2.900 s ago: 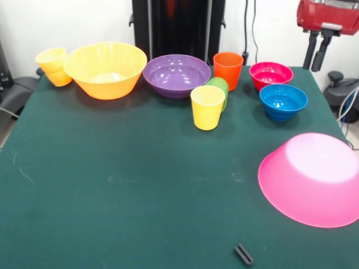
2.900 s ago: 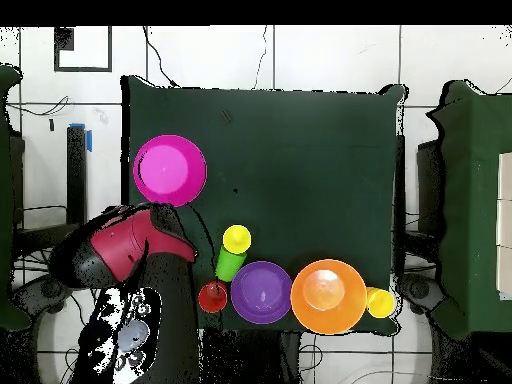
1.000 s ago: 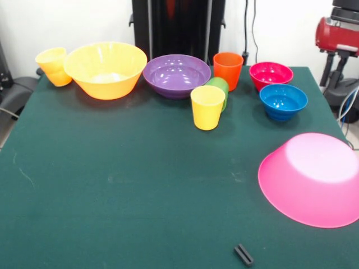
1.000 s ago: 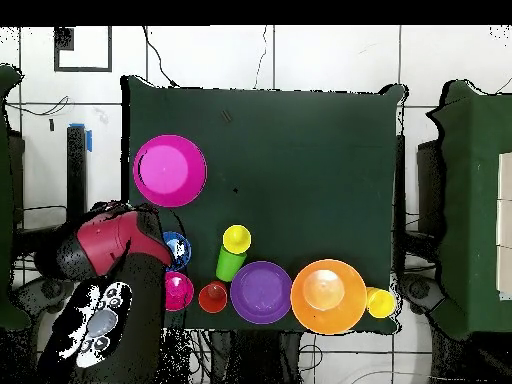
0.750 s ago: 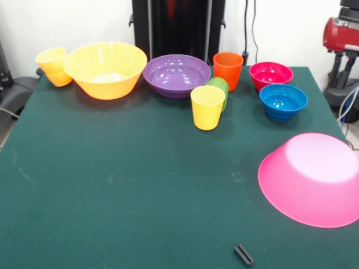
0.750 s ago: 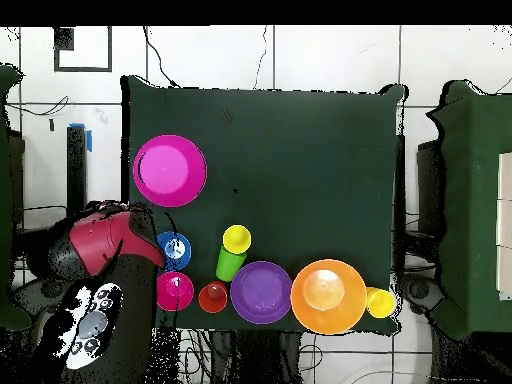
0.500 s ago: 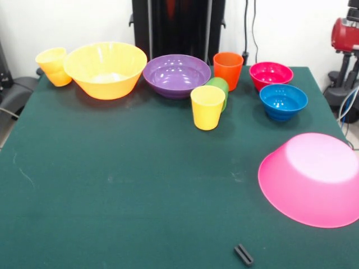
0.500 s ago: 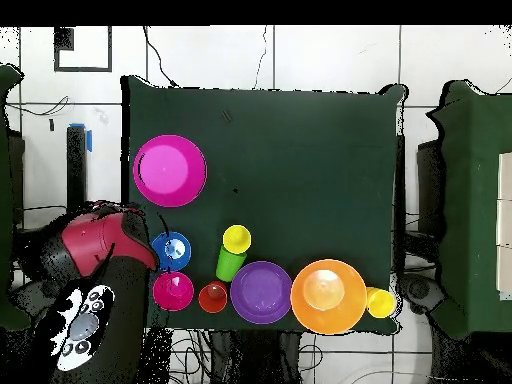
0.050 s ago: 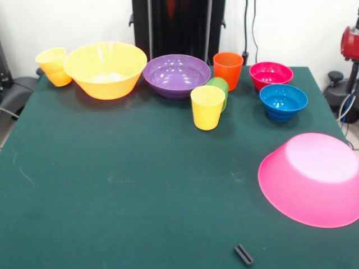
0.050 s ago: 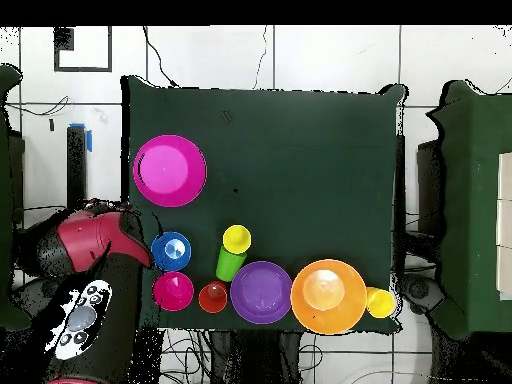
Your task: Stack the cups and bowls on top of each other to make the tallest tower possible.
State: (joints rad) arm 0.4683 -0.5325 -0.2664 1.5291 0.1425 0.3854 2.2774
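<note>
pink bowl [image 9: 314, 178] upside down, apart from the blue bowl [image 9: 283, 101].

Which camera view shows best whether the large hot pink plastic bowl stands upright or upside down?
The front view: the large hot pink plastic bowl shows its sloping outer wall and flat base on top, with the wide rim down on the green table, so it is upside down. The overhead view shows only a pink disc with a paler centre.
</note>
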